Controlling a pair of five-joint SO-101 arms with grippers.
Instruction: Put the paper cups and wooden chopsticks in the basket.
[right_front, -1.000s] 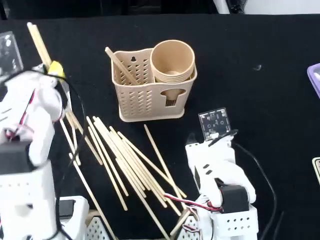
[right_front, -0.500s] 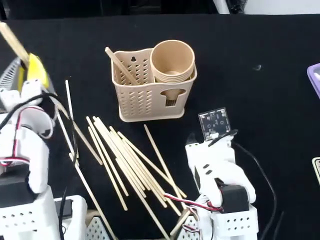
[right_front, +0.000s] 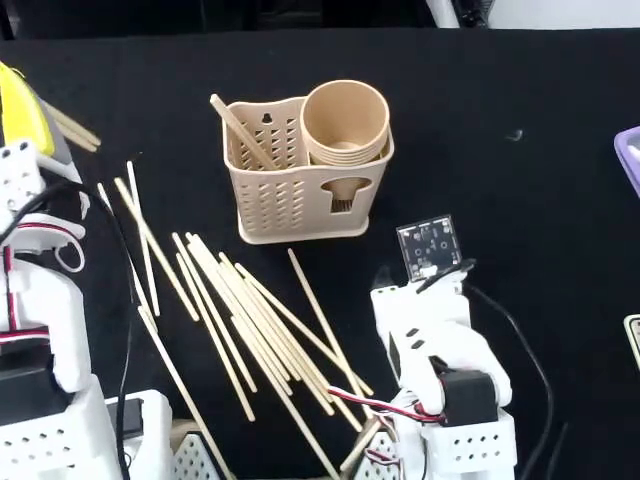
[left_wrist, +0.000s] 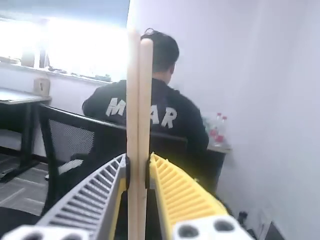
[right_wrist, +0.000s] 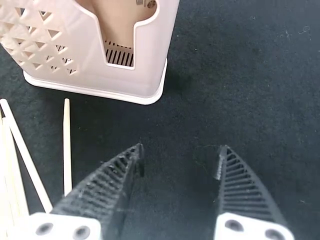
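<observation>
- Matte black tabletop (right_front: 520, 200); pale room wall (left_wrist: 260, 75).
- Perforated beige basket (right_front: 290, 195) holds nested paper cups (right_front: 345, 120); slim wooden chopsticks (right_front: 250, 320) lie fanned before it.
- Left gripper (left_wrist: 137, 165) pinches a chopstick pair (left_wrist: 138, 90); right gripper (right_wrist: 177, 160), near the basket, is partly open.

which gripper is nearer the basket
Right. The right gripper sits open just in front of the basket; the left gripper is much farther off to one side, shut on chopsticks.

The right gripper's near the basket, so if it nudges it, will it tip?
Probably slides rather than tips: the basket has a wide flared base. It looks like light perforated plastic, so a small push may shift it.
</observation>
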